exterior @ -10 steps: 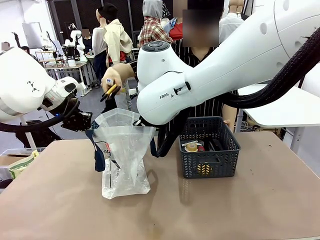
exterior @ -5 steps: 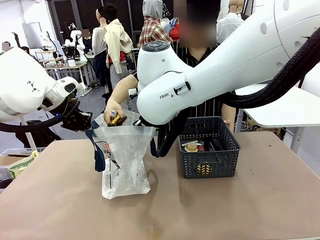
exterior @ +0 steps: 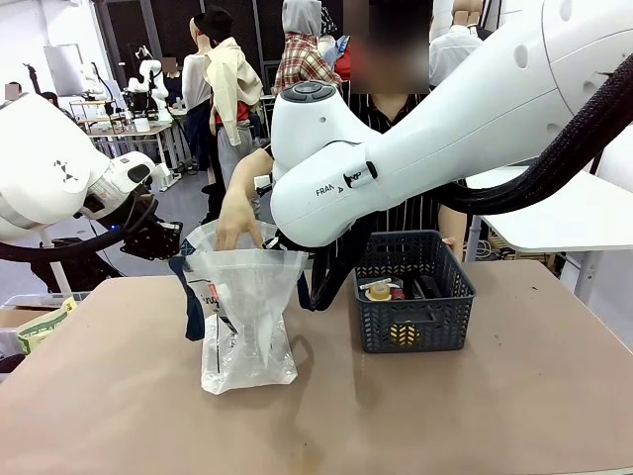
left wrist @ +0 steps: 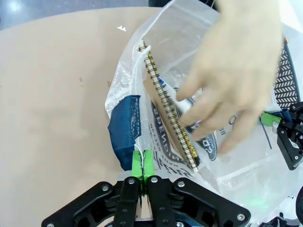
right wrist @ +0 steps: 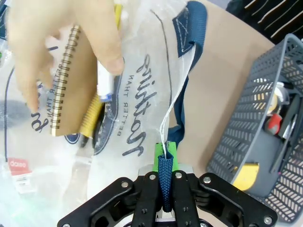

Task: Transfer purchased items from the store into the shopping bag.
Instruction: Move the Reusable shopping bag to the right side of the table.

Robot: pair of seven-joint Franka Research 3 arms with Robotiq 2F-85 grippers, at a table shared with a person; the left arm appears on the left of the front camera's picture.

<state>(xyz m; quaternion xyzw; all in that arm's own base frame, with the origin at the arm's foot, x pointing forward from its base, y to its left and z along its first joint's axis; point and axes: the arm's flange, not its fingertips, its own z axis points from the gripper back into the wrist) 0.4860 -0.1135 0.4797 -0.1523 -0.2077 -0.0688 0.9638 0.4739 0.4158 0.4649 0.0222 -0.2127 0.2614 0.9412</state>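
Brown worktop point(exterior: 475, 416) bears the shopping bag point(exterior: 247, 317); left fingers point(left wrist: 137, 165) and right fingers point(right wrist: 158, 153) clamp its blue handles point(right wrist: 191, 23); a person's hand point(exterior: 237, 223) inside touches a spiral notebook point(right wrist: 73, 94).

Person's hand point(exterior: 236, 214) in shopping bag point(exterior: 247, 297) mouth.

Your front cam sits between the arms, facing across the desk point(exterior: 495, 416) to the far side, mid-range. Wrist cams look down along the left pincer point(left wrist: 141, 163) and right pincer point(right wrist: 164, 153), very close; all three share the mouth of the shopping bag point(exterior: 247, 297)
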